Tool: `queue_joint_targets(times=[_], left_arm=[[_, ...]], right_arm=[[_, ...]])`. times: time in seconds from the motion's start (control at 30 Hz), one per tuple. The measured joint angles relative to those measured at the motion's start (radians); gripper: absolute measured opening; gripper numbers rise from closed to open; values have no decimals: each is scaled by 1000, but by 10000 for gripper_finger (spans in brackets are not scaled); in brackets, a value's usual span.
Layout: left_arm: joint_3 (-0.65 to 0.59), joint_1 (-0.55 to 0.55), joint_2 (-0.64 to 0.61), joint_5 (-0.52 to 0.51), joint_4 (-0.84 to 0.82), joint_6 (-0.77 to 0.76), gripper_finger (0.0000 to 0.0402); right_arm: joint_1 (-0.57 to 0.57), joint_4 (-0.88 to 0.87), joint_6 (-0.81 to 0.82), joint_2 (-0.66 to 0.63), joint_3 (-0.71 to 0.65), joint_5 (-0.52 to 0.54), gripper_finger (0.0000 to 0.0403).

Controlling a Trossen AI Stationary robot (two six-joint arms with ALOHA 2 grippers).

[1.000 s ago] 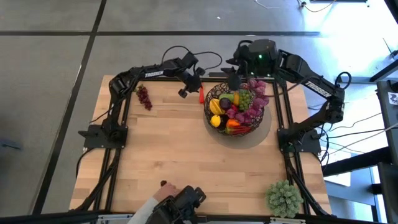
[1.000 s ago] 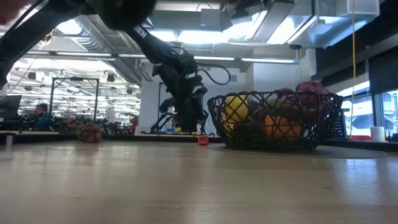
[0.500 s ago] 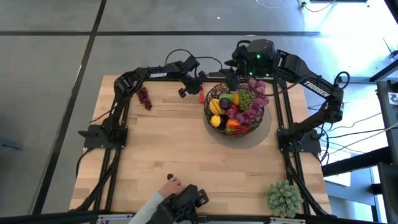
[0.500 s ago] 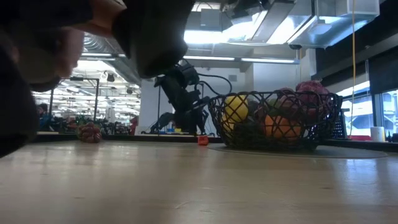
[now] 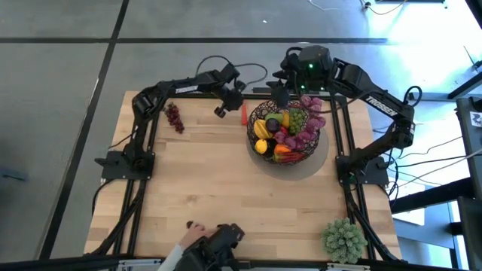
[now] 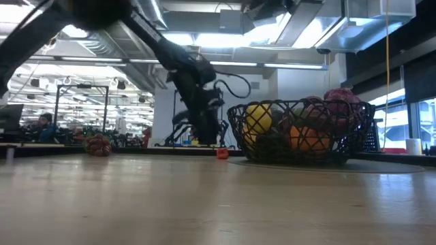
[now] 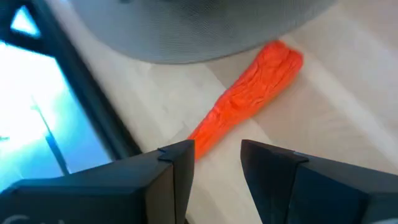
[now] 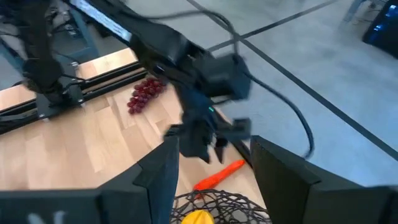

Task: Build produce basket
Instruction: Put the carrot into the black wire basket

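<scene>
Hovering low over the far edge of the tabletop (image 5: 226,181), the left gripper (image 5: 224,111) is pointing down at a red chilli (image 5: 243,114) that is lying flat on the wood, its two dark fingers (image 7: 168,171) spread apart with a gap between them and nothing pinched. In the left wrist view the chilli (image 7: 249,99) is sitting just ahead of that gap, one end reaching toward the fingers and the other lying at the edge of a round grey mat (image 7: 205,31).

That grey mat (image 5: 320,162) is carrying the basket (image 5: 285,129), a dark open-weave bowl standing upright on the right half of the tabletop, just beside the chilli. Produce is filling it: a lemon (image 5: 261,128), green grapes (image 5: 298,119), purple leaves (image 5: 312,105) and an orange piece (image 5: 280,149). In the low view the basket (image 6: 303,133) is showing a yellow fruit (image 6: 259,119) and an orange (image 6: 308,139) through its weave.

A bunch of purple grapes (image 5: 175,117) is lying by itself on the far left of the tabletop, well apart from the basket.

The right gripper (image 5: 283,96) is hanging above the far rim of the basket, its fingers (image 8: 155,174) spread wide and holding nothing.

A spiky pale green plant ball (image 5: 343,238) is resting at the near right corner, and a person's hand (image 5: 197,229) is showing at the near edge.
</scene>
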Motion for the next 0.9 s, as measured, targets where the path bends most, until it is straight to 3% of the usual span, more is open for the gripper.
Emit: queue_joint_targets(times=[0.17, 0.33, 0.47, 0.73, 0.9], left_arm=[[0, 22, -97, 26, -125, -233, 121], [0, 38, -193, 200, -234, -499, 121], [0, 26, -268, 226, -297, -662, 121], [0, 22, -435, 267, -408, -764, 121], [0, 25, -507, 267, -449, -769, 121]], right_arm=[[-32, 1, -21, 5, 0, -56, 193], [-37, 1, -101, 46, 0, -76, 193], [-38, 0, -137, 108, 0, -69, 193], [-56, 11, -122, 285, 1, -68, 193], [-58, 127, -133, 406, 3, -65, 193]])
